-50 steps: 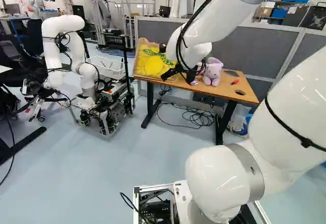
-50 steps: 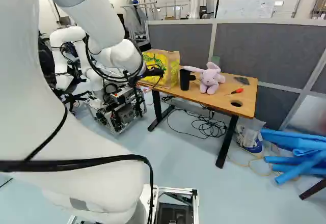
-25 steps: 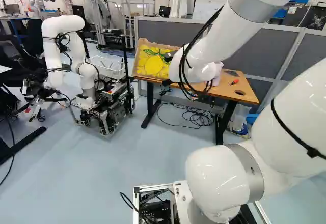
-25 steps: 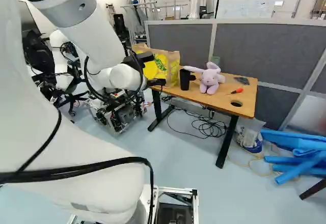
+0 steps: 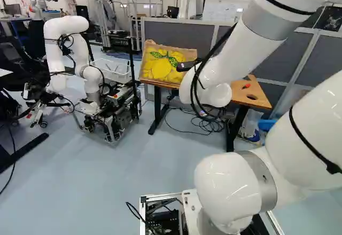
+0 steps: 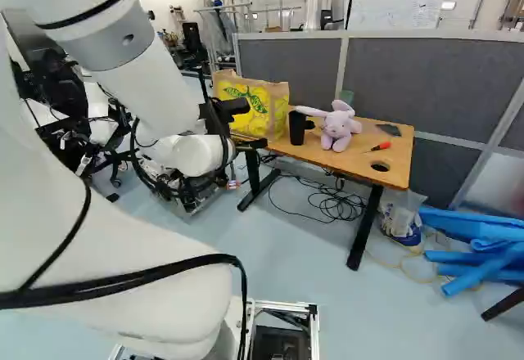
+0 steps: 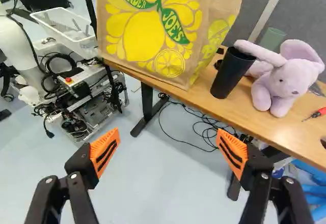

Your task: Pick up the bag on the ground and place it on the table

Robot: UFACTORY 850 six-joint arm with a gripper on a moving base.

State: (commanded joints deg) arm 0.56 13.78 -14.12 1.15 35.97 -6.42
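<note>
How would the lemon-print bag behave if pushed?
The bag stands upright with nearly flat sides, so it's probably fairly stiff. Its bottom sits close to the edge of the table, so a push that way could well tip it off. Its contents don't show, so weight is a guess.

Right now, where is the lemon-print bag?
The bag stands on the left end of the table in the right base view, just left of the black cup.
</note>
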